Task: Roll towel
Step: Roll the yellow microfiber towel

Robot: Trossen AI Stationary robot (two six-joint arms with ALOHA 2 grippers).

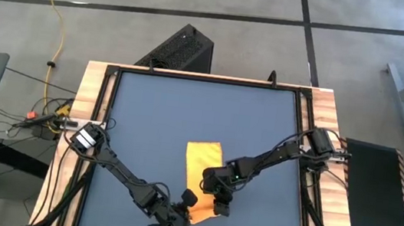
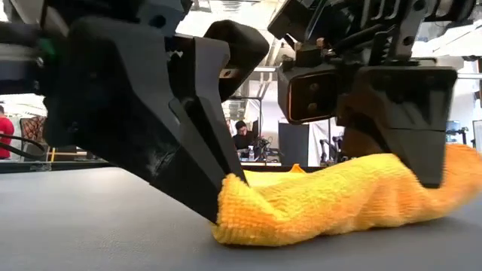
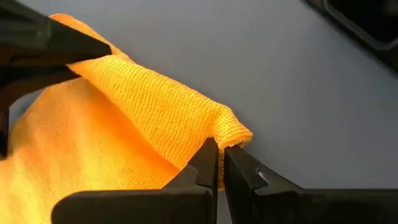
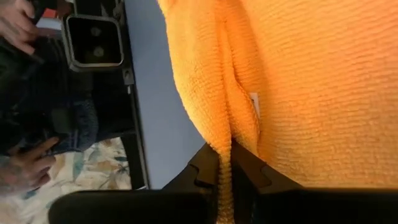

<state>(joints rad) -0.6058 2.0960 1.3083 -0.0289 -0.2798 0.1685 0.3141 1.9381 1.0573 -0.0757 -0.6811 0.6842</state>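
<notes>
The yellow-orange towel point(image 1: 202, 163) lies on the dark blue-grey tabletop point(image 1: 155, 115), about midway from left to right and toward the near edge. Its far part lies flat. Its near end is bunched into a low hump point(image 2: 339, 203). My left gripper point(image 1: 185, 203) is at the towel's near left corner and shut on it point(image 3: 221, 158). My right gripper point(image 1: 220, 204) is at the near right side and shut on the cloth point(image 4: 225, 158). My left gripper pinches the towel's near left corner point(image 3: 229, 134), where the cloth is folded over, between its two fingertips. The fingers slant down from the table's near left. The corner sits just above the tabletop point(image 2: 226, 214), and the rest of the towel lies on the table. My right gripper pinches a raised ridge of cloth point(image 4: 225, 140) at the towel's near right side between its two fingers. The fingers come from above, pointing down. The cloth under them is humped up point(image 2: 376, 181), and the towel beyond lies on the table.
A wooden frame point(image 1: 96, 92) borders the table. A black box point(image 1: 183, 49) stands on the floor beyond the far edge. Bare tabletop lies left of and beyond the towel. A person's hands point(image 4: 18, 25) show off the table in the right wrist view, and a person point(image 2: 241, 135) sits far back.
</notes>
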